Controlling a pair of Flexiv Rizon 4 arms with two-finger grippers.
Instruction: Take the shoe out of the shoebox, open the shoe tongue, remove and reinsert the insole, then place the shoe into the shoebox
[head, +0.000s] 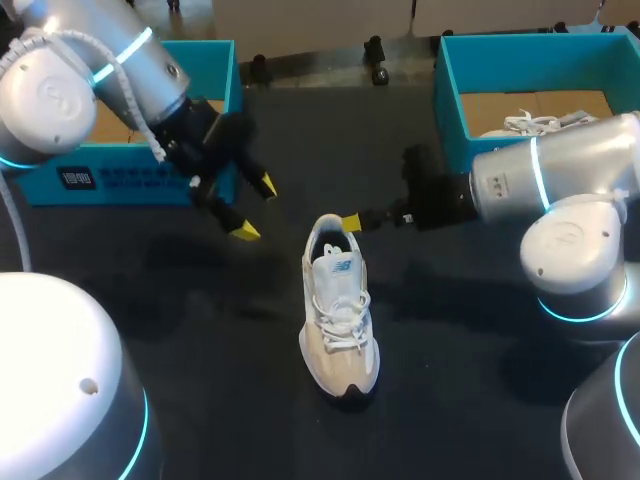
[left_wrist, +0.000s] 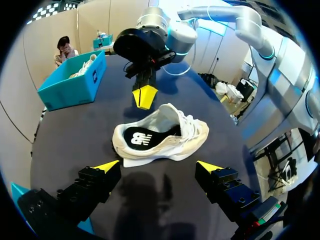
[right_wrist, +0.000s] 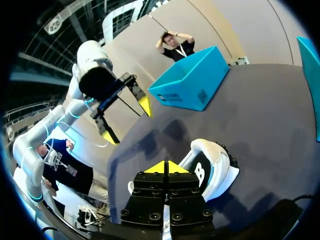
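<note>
A cream and white shoe (head: 340, 310) lies on the dark table, toe toward the near edge, its laces tied across the tongue. The dark insole (left_wrist: 137, 138) shows through the heel opening. My right gripper (head: 349, 222) is shut with nothing between its tips, right by the heel collar; in the right wrist view the joined tips (right_wrist: 165, 167) sit just beside the shoe (right_wrist: 212, 170). My left gripper (head: 254, 208) hangs open to the left of the heel, apart from it. In the left wrist view its fingers (left_wrist: 158, 166) stand wide, the shoe (left_wrist: 160, 137) ahead of them.
A teal shoebox (head: 150, 175) stands at the back left behind my left arm. A second teal box (head: 450, 110) at the back right holds another white shoe (head: 530, 122). Bare dark tabletop surrounds the shoe.
</note>
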